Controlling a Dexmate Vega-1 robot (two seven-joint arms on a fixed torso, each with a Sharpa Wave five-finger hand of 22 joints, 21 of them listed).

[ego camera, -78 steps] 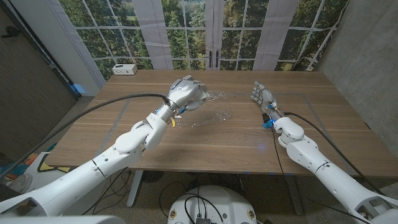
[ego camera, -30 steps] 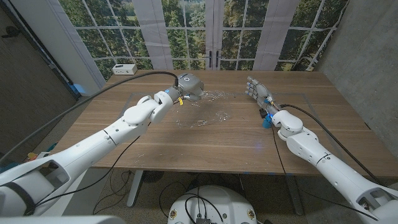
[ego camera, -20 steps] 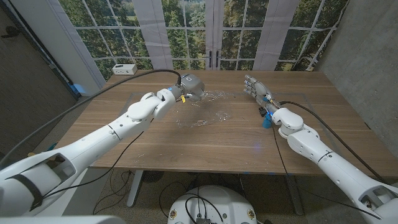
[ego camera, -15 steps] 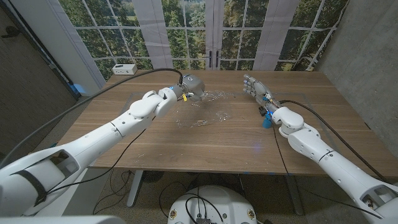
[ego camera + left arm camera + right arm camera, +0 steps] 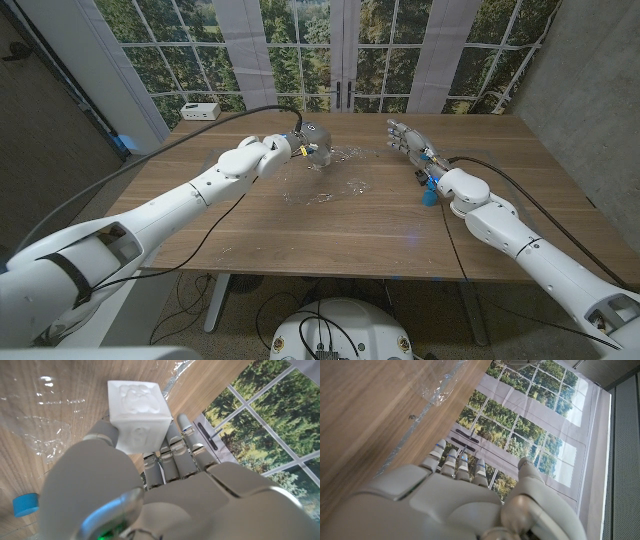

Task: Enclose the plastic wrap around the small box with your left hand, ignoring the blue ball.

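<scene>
While the left arm reaches far across the wooden table (image 5: 330,235), these entries log what each view gives.

Left hand: the left hand (image 5: 312,143) sits over the far middle of the table; in the left wrist view its fingers (image 5: 176,452) are closed around a small white box (image 5: 138,412), thumb on one side, other fingers on the opposite side.

Small box: a white cube with an embossed top face, held in the left hand just above or on the wrap; contact with the table cannot be told. From the head view the box (image 5: 318,156) is mostly hidden under the hand, so that point is approximate.

Plastic wrap: clear, crumpled plastic wrap (image 5: 335,185) spreads on the table beneath and toward the near side of the left hand; it also shows in the left wrist view (image 5: 35,415) around the box, lying loose, not closed over it.

Right hand: the right hand (image 5: 405,138) stands near the far right of the table, fingers apart and extended, holding nothing; the right wrist view shows its fingers (image 5: 455,462) straight.

Blue object: a small blue item (image 5: 428,190) lies beside the right wrist; a blue round piece (image 5: 25,505) appears in the left wrist view.

Far corner: a white box-shaped device (image 5: 201,111) sits at the table's far left.
</scene>
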